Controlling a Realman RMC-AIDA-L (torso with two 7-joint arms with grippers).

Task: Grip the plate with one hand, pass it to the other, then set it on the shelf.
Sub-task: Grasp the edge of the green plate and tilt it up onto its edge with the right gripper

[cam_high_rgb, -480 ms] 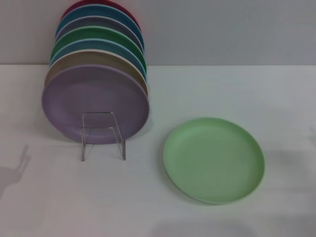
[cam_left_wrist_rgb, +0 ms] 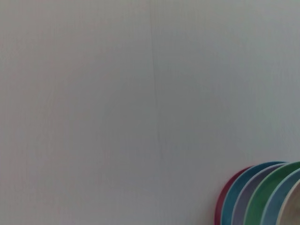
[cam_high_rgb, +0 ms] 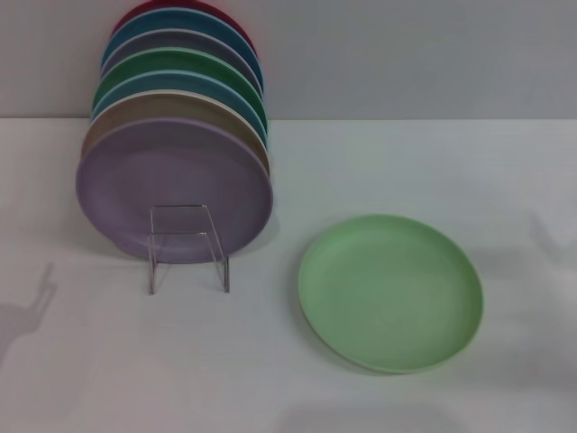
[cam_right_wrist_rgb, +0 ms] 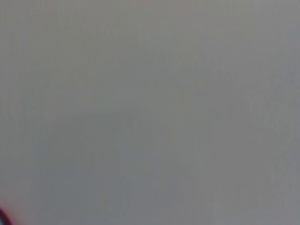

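Neither pincer of ours appears anywhere, so we cannot tell whether their fingers are apart or together; only a faint arm-like shadow falls on the white tabletop point(cam_high_rgb: 424, 162) at our far left, and a fainter one at our right

Our round, pale mint-green matte plastic plate point(cam_high_rgb: 390, 291) lies flat and face up on the table, to our right of centre and well apart from everything else. Lying alone with bare table around its low rim, it looks easy to approach from the right or from the near edge, which is likely why it sits there

Our small clear thin-wire plate rack point(cam_high_rgb: 187, 249) stands to the left of that plate, its rectangular front loop facing us. Just behind the loop a lilac round plate point(cam_high_rgb: 171, 185) stands on edge, heading a leaning row of upright coloured plates point(cam_left_wrist_rgb: 262, 194) running back toward the pale wall: tan, light blue, darker green, grey-violet, blue and dark red

We judge the task not yet begun, with the mint plate untouched; the open slot seems to be at the front of the row
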